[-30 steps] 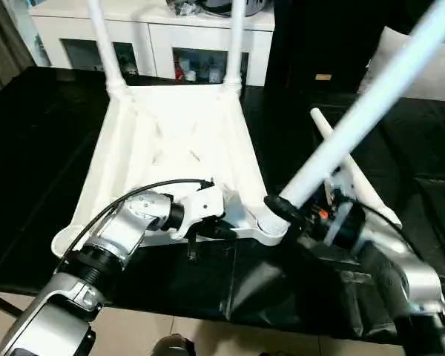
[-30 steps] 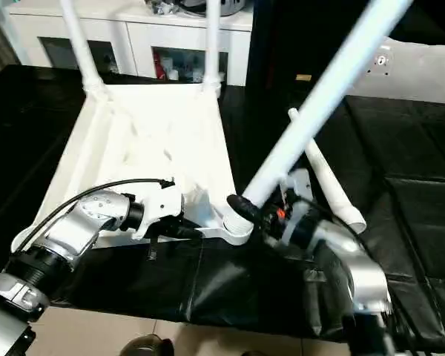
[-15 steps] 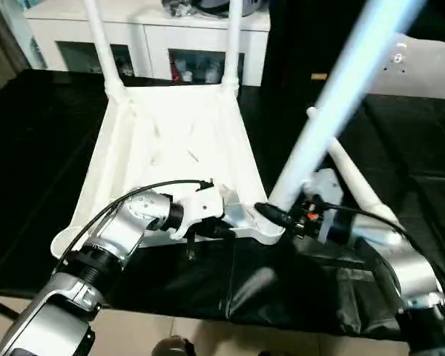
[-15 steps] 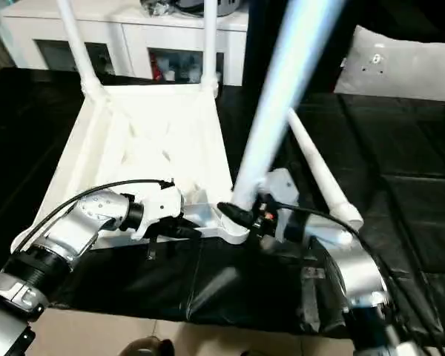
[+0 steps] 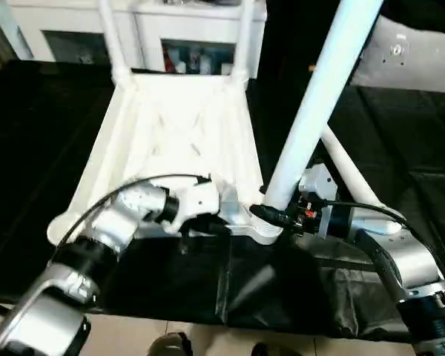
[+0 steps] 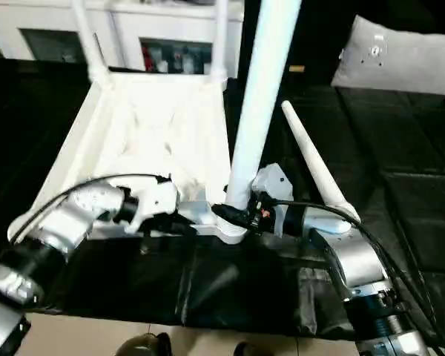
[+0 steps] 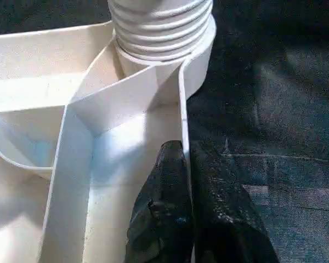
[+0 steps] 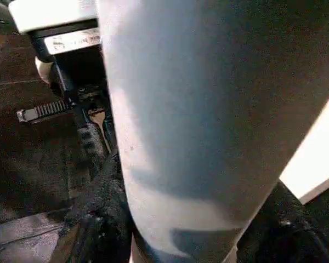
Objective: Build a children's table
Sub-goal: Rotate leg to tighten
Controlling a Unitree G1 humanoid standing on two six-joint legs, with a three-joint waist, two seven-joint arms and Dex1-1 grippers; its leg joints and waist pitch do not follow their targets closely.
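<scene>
Children's table (image 5: pixel 174 137) lies upside down, centre-left of frame, on the black-covered counter (image 5: pixel 52 126), ribbed underside up. 2 legs stand in the far corner sockets at upper frame. A 3rd leg (image 5: pixel 319 96) stands nearly upright in the near right socket (image 5: pixel 271 226). A 4th leg (image 6: pixel 315 174) lies loose on the counter, right of the tabletop. Left tool (image 7: pixel 187 213) clenched on the tabletop's near rim beside that socket. Right tool (image 5: pixel 271 215) grasping the 3rd leg's base, just above the socket.

Glossy white plastic table (image 5: pixel 170 133), creased black cloth cover (image 5: pixel 297 289)
</scene>
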